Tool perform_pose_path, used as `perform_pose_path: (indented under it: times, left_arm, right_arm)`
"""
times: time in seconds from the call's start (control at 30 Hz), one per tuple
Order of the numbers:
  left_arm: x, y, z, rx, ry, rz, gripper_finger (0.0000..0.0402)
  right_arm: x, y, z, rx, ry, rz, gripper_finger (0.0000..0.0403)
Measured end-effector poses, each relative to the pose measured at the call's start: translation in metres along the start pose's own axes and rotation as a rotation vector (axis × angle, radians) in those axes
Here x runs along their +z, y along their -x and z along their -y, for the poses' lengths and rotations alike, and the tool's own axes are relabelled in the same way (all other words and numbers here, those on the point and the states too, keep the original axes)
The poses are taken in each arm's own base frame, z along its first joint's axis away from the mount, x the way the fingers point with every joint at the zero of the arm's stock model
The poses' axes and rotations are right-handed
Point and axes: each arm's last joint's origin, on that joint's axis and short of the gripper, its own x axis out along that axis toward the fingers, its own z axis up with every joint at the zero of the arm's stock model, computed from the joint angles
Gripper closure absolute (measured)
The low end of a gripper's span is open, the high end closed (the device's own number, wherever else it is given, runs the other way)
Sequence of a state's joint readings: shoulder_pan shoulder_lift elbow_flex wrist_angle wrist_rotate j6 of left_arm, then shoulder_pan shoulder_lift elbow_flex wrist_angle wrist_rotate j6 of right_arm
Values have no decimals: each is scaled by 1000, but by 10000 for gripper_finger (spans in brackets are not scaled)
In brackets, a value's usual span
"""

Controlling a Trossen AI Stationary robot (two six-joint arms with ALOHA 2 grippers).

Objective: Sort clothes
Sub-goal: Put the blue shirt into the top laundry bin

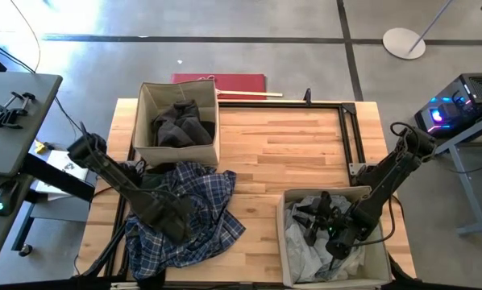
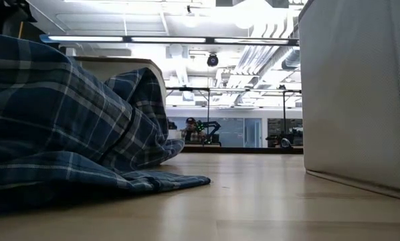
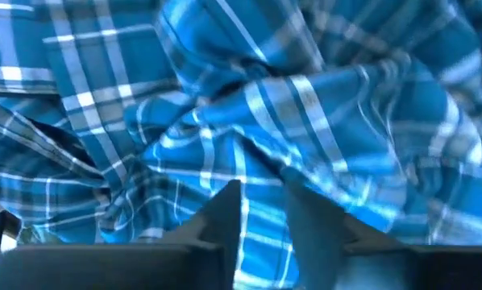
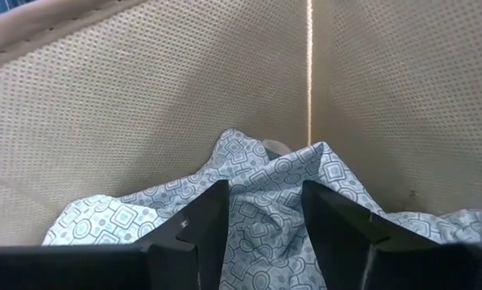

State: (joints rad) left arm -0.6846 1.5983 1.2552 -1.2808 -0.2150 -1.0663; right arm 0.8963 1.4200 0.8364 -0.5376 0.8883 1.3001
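plaid shirt (image 1: 189, 211) lies crumpled on the wooden table (image 1: 297, 145), near the front left, one edge reaching up to the base of the left fabric box (image 1: 144, 121). left gripper (image 1: 170, 216) is down on top of the shirt; in the left wrist view its fingers (image 3: 225, 213) stand a little apart with plaid cloth (image 3: 257, 121) filling the frame just past the tips. cannot tell if any fold is actually pinched between them.

left fabric box sits at the back left of the table and holds dark garments (image 1: 180, 122), grey and black, heaped up to about the rim.

right fabric box (image 1: 288, 242) sits at the front right and holds pale garments (image 1: 305, 254), white and light grey. right gripper (image 1: 326, 225) is down inside this box. right wrist view: jaws parted, fingers (image 4: 205, 213) on either side of a white cloth with a grey geometric print (image 4: 265, 193), tips at the cloth, box wall and corner seam (image 4: 309, 72) close behind. not clear the cloth is clamped.

low view: plaid shirt (image 2: 59, 127) bulks up on the left and blocks most of that side, the left box rim (image 2: 130, 61) just shows behind it; the right box wall (image 2: 354, 94) fills the right. neither gripper shows there.

off the table: a red flat thing (image 1: 221, 83) with a wooden stick (image 1: 249, 94) beyond the far edge, a black frame (image 1: 350, 121) along the table's back right, a side table with clamps (image 1: 11, 109) on the left, a lit computer case (image 1: 459, 105) on the right.
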Motion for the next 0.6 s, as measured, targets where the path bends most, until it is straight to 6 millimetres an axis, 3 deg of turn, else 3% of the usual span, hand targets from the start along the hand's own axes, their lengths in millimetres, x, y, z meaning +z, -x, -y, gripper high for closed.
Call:
perform_pose_path:
  times: [0.3, 0.43, 0.6]
  left_arm:
    - [-2, 3, 13, -78, 146, 211, 151]
    - [-6, -32, 19, -108, 320, 354, 119]
    - [-18, -85, 25, -130, 388, 268, 140]
  right_arm:
    - [0, 0, 0, 3, 22, 1, 251]
    - [0, 0, 0, 2, 23, 1, 251]
    - [0, 0, 0, 1, 48, 7, 251]
